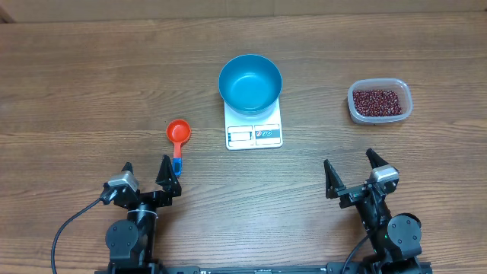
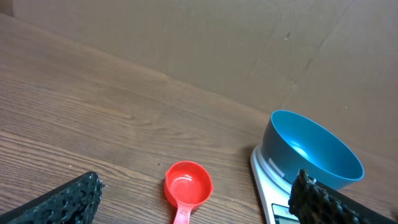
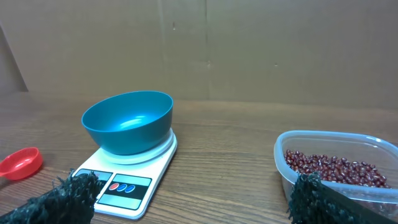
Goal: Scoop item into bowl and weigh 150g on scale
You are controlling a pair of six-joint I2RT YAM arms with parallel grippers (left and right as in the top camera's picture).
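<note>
A bright blue bowl (image 1: 250,82) (image 2: 312,149) (image 3: 128,121) stands empty on the white scale (image 1: 254,129) (image 3: 134,180) (image 2: 264,183) at the table's middle. Dark red-brown beans (image 1: 376,100) (image 3: 333,168) fill a clear plastic tub (image 1: 380,103) (image 3: 373,144) at the right. A red measuring scoop (image 1: 178,133) (image 2: 187,185) (image 3: 20,163) lies left of the scale, cup up, its blue-tipped handle pointing at the front edge. My left gripper (image 1: 147,174) (image 2: 199,214) is open near the front edge, just left of that handle. My right gripper (image 1: 351,171) (image 3: 196,208) is open too, in front of the tub, holding nothing.
A brown cardboard wall (image 3: 205,50) backs the wooden table (image 1: 91,76). Bare wood lies between the scale and the tub and across the left half of the table. Black cables (image 1: 65,232) trail from the arm bases at the front.
</note>
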